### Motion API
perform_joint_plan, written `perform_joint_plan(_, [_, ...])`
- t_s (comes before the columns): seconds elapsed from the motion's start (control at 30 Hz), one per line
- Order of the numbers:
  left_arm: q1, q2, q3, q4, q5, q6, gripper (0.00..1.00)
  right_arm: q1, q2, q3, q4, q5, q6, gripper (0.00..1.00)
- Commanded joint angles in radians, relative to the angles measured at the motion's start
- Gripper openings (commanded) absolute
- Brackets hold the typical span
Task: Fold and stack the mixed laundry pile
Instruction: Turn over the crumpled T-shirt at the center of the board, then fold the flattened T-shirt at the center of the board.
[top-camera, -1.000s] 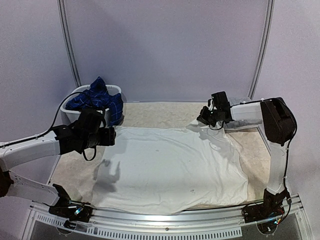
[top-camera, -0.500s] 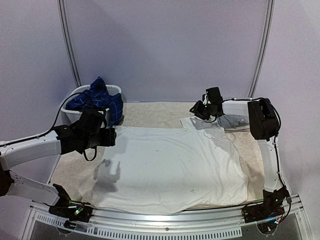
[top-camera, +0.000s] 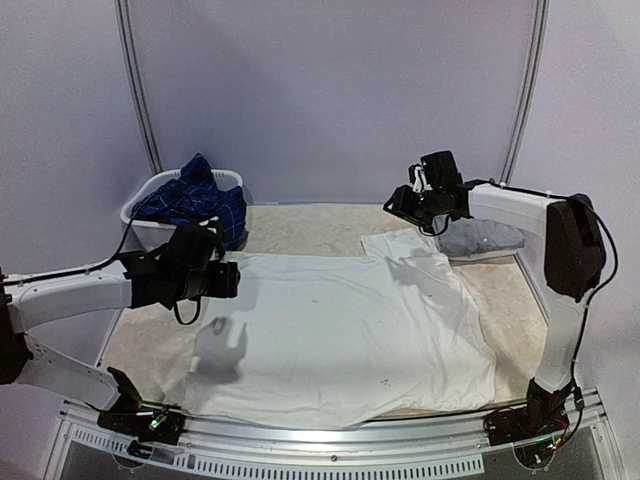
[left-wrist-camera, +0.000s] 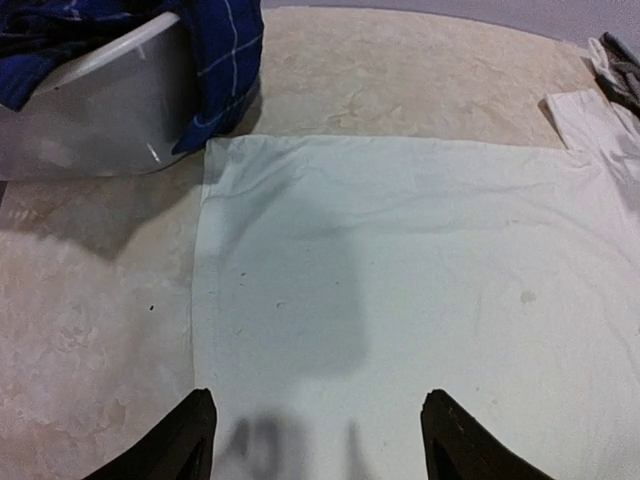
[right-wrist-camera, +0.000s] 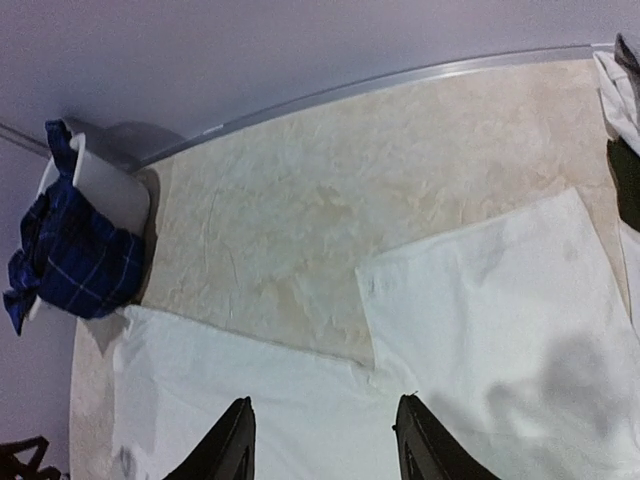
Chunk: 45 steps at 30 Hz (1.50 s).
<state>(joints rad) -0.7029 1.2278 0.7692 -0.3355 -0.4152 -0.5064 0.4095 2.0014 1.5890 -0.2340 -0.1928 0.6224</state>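
Note:
A large white garment (top-camera: 340, 330) lies spread flat on the table, with one sleeve (top-camera: 405, 245) laid out at its far right corner. More of the laundry pile, a navy plaid shirt (top-camera: 195, 200), hangs out of the white basket (top-camera: 145, 228). My left gripper (top-camera: 232, 280) hovers open above the garment's left part (left-wrist-camera: 400, 280), with nothing between its fingers (left-wrist-camera: 195, 440). Above the sleeve (right-wrist-camera: 490, 300) my right gripper (top-camera: 392, 208) stands open and empty, its fingertips (right-wrist-camera: 425, 445) apart over the cloth.
A folded grey piece (top-camera: 480, 238) lies at the far right of the table, near the right arm. The basket (left-wrist-camera: 100, 110) stands at the far left corner against the back wall. Bare beige tabletop (right-wrist-camera: 300, 190) runs behind the garment.
The right gripper has let go of the white sleeve, which now lies flat, and has risen back toward the wall. The left gripper shifted slightly forward.

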Motion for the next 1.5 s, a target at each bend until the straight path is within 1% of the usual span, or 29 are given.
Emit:
perform_joint_plan(0.0, [-0.044,0.033,-0.007,0.009,0.034,-0.016,0.72,0.084,-0.112,-0.166,-0.16,0.137,-0.109,0.48])
perform_joint_plan(0.07, [-0.067,0.043,-0.001,-0.021,0.042,-0.02,0.71,0.127,-0.152,-0.234,-0.2,0.167,-0.129,0.48])
perform_joint_plan(0.2, [-0.132,0.049,0.02,-0.126,0.034,-0.042,0.69,0.212,-0.3,-0.394,-0.254,0.239,-0.144,0.48])
perform_joint_plan(0.33, [-0.201,0.047,0.025,-0.232,-0.004,-0.079,0.69,0.28,-0.453,-0.543,-0.337,0.296,-0.103,0.48])
perform_joint_plan(0.4, [-0.22,0.049,0.014,-0.263,0.001,-0.1,0.69,0.307,-0.524,-0.611,-0.373,0.316,-0.072,0.48])
perform_joint_plan(0.53, [-0.243,0.07,-0.021,-0.271,0.039,-0.126,0.67,0.348,-0.636,-0.717,-0.413,0.321,-0.006,0.49])
perform_joint_plan(0.67, [-0.244,0.129,-0.056,-0.195,0.071,-0.129,0.64,0.35,-0.698,-0.786,-0.362,0.355,0.03,0.48])
perform_joint_plan(0.8, [-0.241,0.207,-0.059,-0.125,0.094,-0.127,0.63,0.349,-0.662,-0.812,-0.291,0.37,0.03,0.49])
perform_joint_plan(0.87, [-0.236,0.25,-0.052,-0.096,0.102,-0.123,0.62,0.336,-0.613,-0.796,-0.277,0.379,0.028,0.48])
perform_joint_plan(1.03, [-0.208,0.346,-0.033,-0.043,0.11,-0.103,0.61,0.285,-0.435,-0.749,-0.244,0.345,0.017,0.47])
perform_joint_plan(1.2, [-0.148,0.446,-0.017,0.007,0.107,-0.08,0.58,0.256,-0.3,-0.672,-0.245,0.341,-0.013,0.47])
perform_joint_plan(1.3, [-0.102,0.509,-0.004,0.044,0.117,-0.062,0.57,0.212,-0.228,-0.627,-0.242,0.334,-0.036,0.46])
perform_joint_plan(1.47, [-0.028,0.586,0.045,0.061,0.135,-0.024,0.55,0.136,-0.128,-0.535,-0.242,0.313,-0.081,0.46])
